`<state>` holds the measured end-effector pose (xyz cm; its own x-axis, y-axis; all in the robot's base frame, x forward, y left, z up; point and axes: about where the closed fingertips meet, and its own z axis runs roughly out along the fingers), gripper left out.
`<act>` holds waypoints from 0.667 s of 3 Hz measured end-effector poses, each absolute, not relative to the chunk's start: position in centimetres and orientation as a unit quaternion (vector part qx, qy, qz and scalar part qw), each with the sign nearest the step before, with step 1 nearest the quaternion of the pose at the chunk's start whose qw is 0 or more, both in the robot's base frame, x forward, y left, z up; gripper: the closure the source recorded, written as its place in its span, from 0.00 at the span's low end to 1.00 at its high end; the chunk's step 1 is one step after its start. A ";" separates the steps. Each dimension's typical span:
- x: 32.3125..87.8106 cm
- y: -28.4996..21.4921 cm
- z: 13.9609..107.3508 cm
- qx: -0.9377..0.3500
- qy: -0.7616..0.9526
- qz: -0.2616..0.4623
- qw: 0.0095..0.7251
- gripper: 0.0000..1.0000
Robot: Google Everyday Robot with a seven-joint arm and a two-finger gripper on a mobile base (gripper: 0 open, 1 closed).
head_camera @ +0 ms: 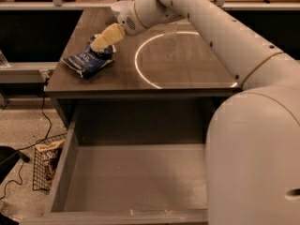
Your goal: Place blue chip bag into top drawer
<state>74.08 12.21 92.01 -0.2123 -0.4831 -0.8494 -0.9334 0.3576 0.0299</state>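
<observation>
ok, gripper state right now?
Gripper: down at the top edge of the blue chip bag on the tabletop; open or closed cannot be told.

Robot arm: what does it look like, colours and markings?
The arm is smooth, white and tubular, with thin gold joint rings and small dark dots. Its pale yellow claw is at the blue chip bag on the tabletop.

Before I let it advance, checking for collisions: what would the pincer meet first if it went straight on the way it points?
The blue chip bag, most likely. The pincer points down at the bag's top edge on the tabletop; whether they already touch is unclear.
</observation>
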 end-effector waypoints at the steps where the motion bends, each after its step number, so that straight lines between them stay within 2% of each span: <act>1: 72.8 15.8 88.5 -0.492 0.732 0.305 0.360 0.00; 2: 72.1 17.7 86.2 -0.496 0.740 0.306 0.337 0.00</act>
